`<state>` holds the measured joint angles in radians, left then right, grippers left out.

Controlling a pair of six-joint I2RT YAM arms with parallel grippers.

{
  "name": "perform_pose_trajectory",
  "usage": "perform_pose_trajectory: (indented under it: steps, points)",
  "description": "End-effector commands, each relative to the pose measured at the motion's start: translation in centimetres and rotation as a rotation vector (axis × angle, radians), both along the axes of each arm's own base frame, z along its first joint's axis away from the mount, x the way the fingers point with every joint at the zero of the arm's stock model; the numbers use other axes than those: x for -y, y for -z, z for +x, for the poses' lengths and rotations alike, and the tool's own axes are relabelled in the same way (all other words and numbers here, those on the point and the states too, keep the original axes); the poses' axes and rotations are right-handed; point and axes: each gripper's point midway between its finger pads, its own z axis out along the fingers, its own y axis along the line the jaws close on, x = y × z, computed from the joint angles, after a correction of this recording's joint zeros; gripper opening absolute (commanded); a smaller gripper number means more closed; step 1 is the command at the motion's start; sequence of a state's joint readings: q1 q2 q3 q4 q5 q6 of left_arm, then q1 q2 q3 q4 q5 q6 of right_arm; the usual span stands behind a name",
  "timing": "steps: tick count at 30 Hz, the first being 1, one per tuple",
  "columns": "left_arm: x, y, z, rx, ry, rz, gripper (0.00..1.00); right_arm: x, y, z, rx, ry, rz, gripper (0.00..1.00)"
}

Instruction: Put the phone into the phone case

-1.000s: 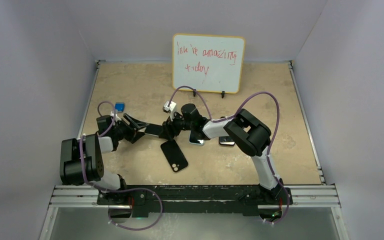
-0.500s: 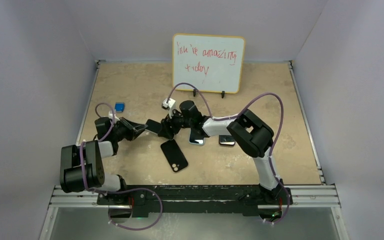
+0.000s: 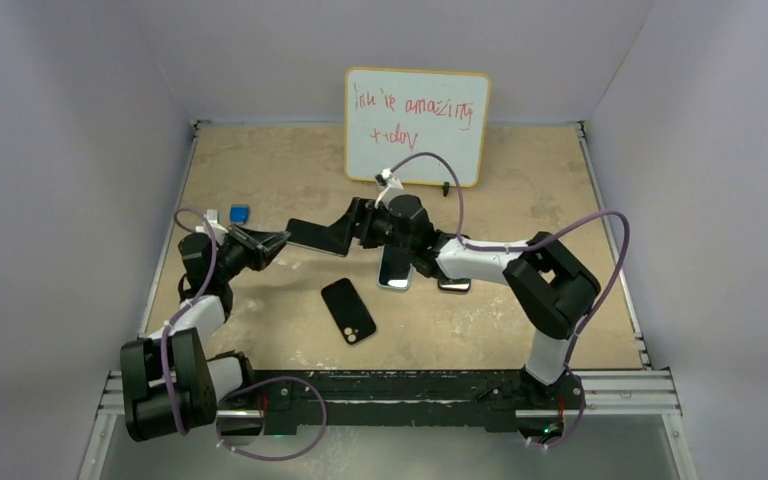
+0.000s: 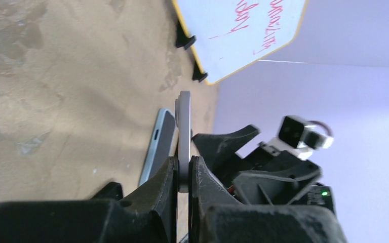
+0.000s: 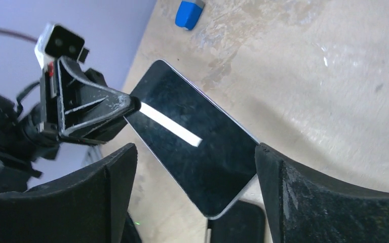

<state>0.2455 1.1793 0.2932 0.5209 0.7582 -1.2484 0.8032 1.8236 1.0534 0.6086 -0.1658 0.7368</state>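
The phone [image 3: 316, 236], black glass with a thin pale rim, hangs level above the table between my two grippers. My left gripper [image 3: 275, 242] is shut on its left end; in the left wrist view the fingers [image 4: 164, 177] pinch the phone's thin grey edge [image 4: 184, 121]. My right gripper [image 3: 353, 228] stands open around the other end; its wide-apart jaws flank the phone's screen [image 5: 207, 167] without clamping it. A second phone, with a light blue frame, lies flat on the table, partly under the right arm, and the left wrist view shows that phone's edge [image 4: 157, 144].
The black phone case [image 3: 348, 311] with a camera square lies in front of the grippers. A small dark object [image 3: 453, 285] sits right of the second phone. A small blue cube [image 3: 239, 213] rests at the left. A whiteboard [image 3: 417, 125] stands at the back.
My left gripper has shut on the phone's left end and my right gripper has opened wider. The phone and the right arm have shifted back and up.
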Motion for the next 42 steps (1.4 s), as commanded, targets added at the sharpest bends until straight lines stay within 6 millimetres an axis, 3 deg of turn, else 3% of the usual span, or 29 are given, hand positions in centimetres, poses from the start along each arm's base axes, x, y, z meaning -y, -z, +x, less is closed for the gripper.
perform_pose_trajectory:
  steps: [1,3,7,12,14,23,32,33,39,42]
  points:
    - [-0.4,-5.8,1.2,0.146,-0.052,-0.073,0.00,0.6,-4.6,0.6,-0.134,0.173,0.283,0.84]
    - [-0.8,-7.1,1.3,0.175,-0.090,-0.087,0.00,1.6,-5.9,1.3,-0.144,0.255,0.373,0.80]
    - [-1.3,-9.0,1.3,0.216,-0.146,-0.111,0.00,2.4,-6.8,0.6,-0.160,0.307,0.534,0.77]
    - [-2.1,-9.7,1.5,0.222,-0.198,-0.108,0.00,1.8,-7.4,0.0,-0.142,0.309,0.620,0.80]
    - [-2.1,-9.9,1.5,0.232,-0.204,-0.120,0.00,1.3,-7.8,-0.2,-0.127,0.286,0.640,0.75]
    - [-1.9,-9.9,1.0,0.232,-0.201,-0.140,0.00,-0.8,-8.1,0.1,-0.151,0.245,0.698,0.49]
    - [-1.2,-8.8,0.2,0.216,-0.158,-0.132,0.00,-1.1,-8.8,0.5,-0.132,0.255,0.690,0.01]
    - [-1.0,-8.6,0.1,0.206,-0.144,-0.124,0.01,-1.1,-8.8,0.5,-0.132,0.254,0.690,0.00]
    - [-0.2,-6.2,-1.4,0.107,-0.080,-0.034,0.54,0.3,-9.6,1.2,-0.099,0.202,0.671,0.00]
    - [-0.1,-5.3,-2.2,0.083,-0.060,0.047,0.69,1.7,-9.8,1.7,-0.076,0.163,0.639,0.00]
